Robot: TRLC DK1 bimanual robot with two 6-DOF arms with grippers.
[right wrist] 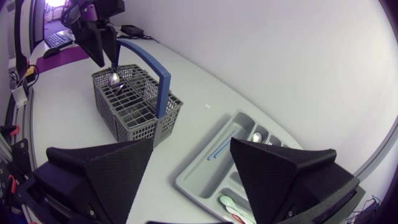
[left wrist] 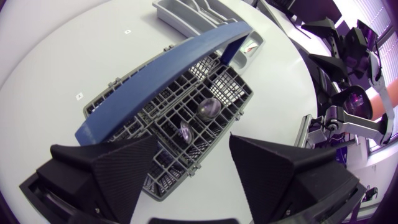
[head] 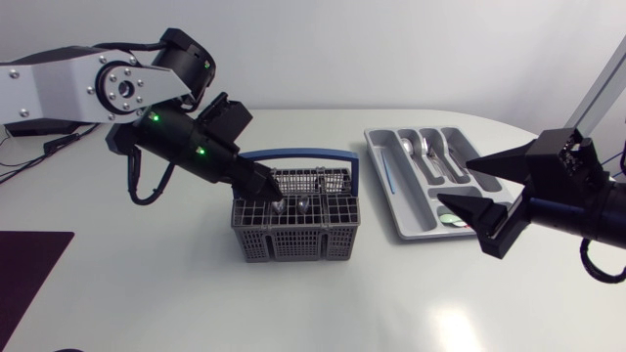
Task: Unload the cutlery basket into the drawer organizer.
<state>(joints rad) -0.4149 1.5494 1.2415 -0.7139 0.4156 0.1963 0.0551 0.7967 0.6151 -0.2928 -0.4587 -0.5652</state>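
The grey cutlery basket [head: 293, 235] with a blue handle [head: 298, 154] stands mid-table. Two spoon bowls [head: 306, 203] stick up from its compartments, also visible ahead of the left fingers as spoon heads [left wrist: 209, 107]. My left gripper [head: 276, 196] hangs open just above the basket's left part, its fingers [left wrist: 118, 168] apart and touching nothing. The grey drawer organizer [head: 406, 223] lies to the right, holding spoons [head: 430, 152]. My right gripper [head: 471, 189] hovers open and empty over the organizer's near right end. The right wrist view shows the basket [right wrist: 134, 106] and organizer [right wrist: 205, 171].
A thin blue utensil [head: 386, 176] lies in the organizer's left slot, and small coloured pieces [head: 452, 219] sit in its front compartment. A dark mat [head: 29, 269] lies at the table's left edge.
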